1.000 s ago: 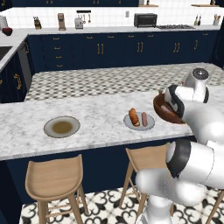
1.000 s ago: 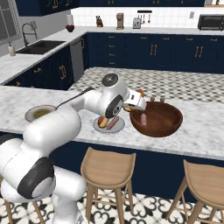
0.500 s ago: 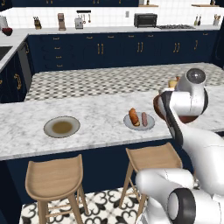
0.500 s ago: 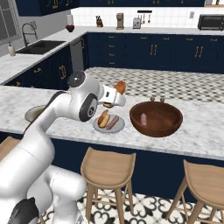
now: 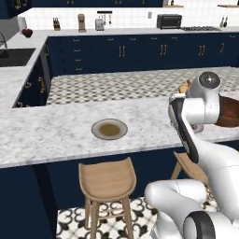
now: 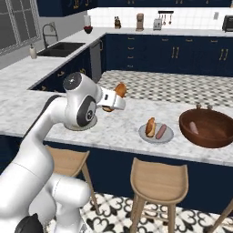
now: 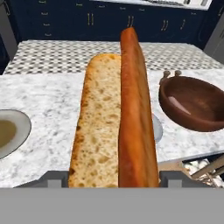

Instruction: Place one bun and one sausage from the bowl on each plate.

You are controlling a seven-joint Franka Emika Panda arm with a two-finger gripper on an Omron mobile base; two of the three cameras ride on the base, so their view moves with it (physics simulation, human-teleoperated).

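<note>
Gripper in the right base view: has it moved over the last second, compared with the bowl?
Yes. The gripper, holding a bun, has swung left, away from the bowl, past the filled plate, toward the other plate.

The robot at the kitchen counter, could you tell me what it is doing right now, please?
The gripper holds a bun in the air above the marble counter. The light grey plate already has a bun and a sausage on it. The plate with the olive-brown centre has no food on it, and one sausage lies in the wooden bowl.
</note>
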